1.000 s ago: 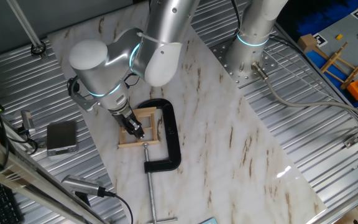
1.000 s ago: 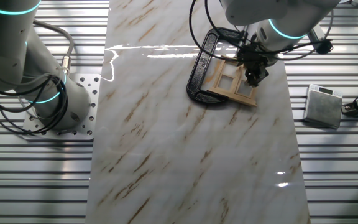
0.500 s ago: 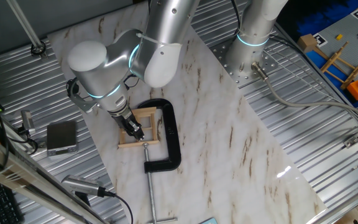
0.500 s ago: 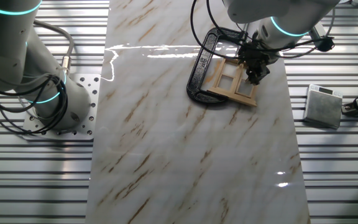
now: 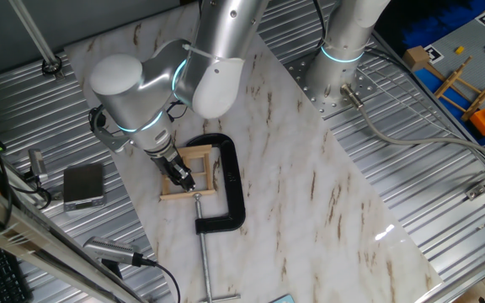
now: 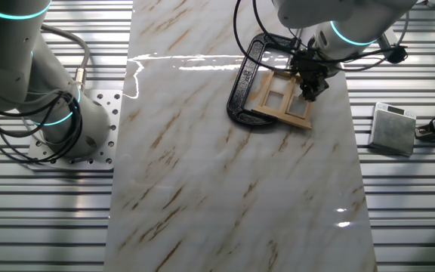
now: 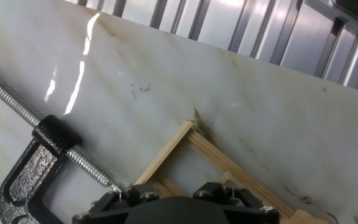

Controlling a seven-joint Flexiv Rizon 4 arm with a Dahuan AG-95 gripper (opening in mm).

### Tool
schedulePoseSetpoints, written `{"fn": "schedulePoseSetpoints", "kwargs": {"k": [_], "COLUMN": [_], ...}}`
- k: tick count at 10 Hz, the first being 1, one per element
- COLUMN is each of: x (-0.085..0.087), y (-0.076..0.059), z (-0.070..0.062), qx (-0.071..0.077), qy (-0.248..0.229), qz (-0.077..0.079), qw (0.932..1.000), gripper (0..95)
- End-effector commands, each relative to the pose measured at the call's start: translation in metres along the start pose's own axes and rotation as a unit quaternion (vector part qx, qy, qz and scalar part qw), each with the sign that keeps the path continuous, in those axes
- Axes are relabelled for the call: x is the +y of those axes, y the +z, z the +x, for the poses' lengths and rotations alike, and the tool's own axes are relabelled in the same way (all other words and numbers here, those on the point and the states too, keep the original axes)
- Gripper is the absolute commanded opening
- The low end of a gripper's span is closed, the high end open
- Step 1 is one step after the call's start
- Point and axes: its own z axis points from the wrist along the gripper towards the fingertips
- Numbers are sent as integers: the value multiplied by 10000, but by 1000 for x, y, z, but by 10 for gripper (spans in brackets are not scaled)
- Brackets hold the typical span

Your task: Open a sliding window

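Observation:
The sliding window (image 5: 194,194) is a small light wooden frame lying flat on the marble board, held at one side by a black C-clamp (image 5: 230,181). My gripper (image 5: 179,175) points down into the frame's left half, its dark fingers close together and tips at the wood. From the other side, the gripper (image 6: 308,89) stands over the right pane of the window (image 6: 278,117). The hand view shows a corner of the window (image 7: 166,155), the clamp screw (image 7: 73,152) and only the gripper's black body at the bottom; the fingertips are hidden.
A grey metal box (image 5: 84,185) lies on the ribbed table left of the board. A second arm's base (image 5: 339,76) stands at the back right. A wooden rack toy with blue and orange pieces (image 5: 466,84) sits far right. The clamp's handle rod (image 5: 205,261) points toward the front.
The arm has edged very slightly along the frame; the window and the clamp look unmoved.

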Motion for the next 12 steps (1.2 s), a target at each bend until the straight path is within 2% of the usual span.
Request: {"fn": "schedulePoseSetpoints", "kwargs": {"k": [1,12], "x": [0,-5], "y": [-1,-1], "z": [0,8], "qx": [4,76], "qy": [2,5], "qz": [13,61], "qw": [10000,10000], "gripper": [570,570]}}
